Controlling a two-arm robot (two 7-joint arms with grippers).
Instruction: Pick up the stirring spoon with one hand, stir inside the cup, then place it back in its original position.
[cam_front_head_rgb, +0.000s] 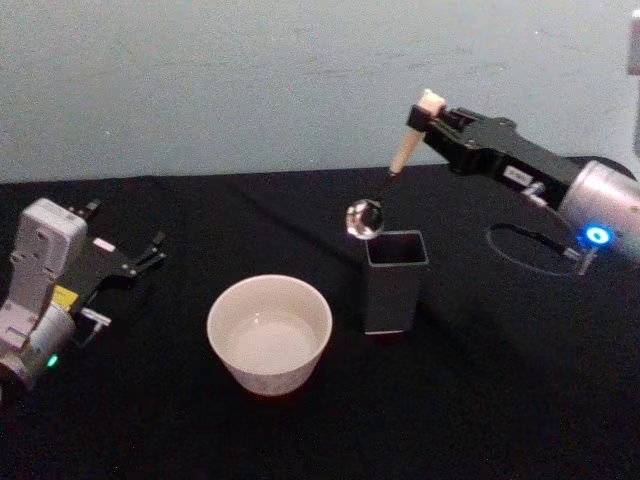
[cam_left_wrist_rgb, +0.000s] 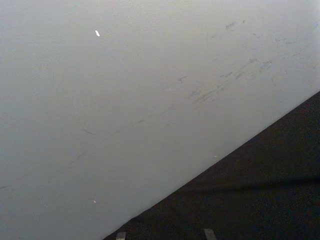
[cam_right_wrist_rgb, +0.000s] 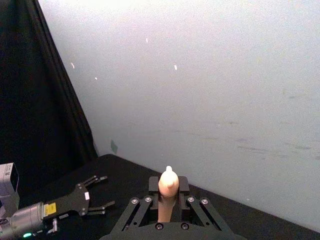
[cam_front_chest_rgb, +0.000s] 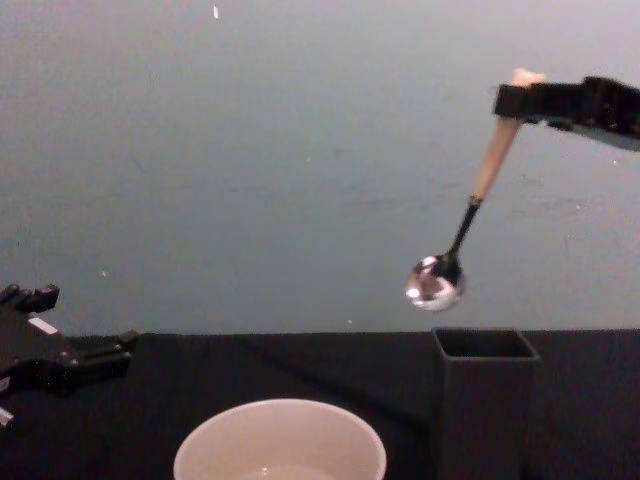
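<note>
The cup (cam_front_head_rgb: 269, 333) sits nearest on the worktop (cam_front_head_rgb: 500, 400). Above and right of it, over the holder (cam_front_head_rgb: 395, 285), the right claw (cam_front_head_rgb: 437, 120) grasps the spoon (cam_front_head_rgb: 393, 172) high on its cream handle. The spoon looks light, stiff and probably slippery. Left of the cup, the left claw (cam_front_head_rgb: 150, 250) seems released.

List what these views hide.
- Chest view: wide cream-white cup, base cut by the bottom edge; parked left gripper, cut by the left edge.
- Head view: dark grey square holder, floor behind its walls.
- Right wrist view: cream-handled stirring spoon, stem and bowl behind the right gripper holding it.
</note>
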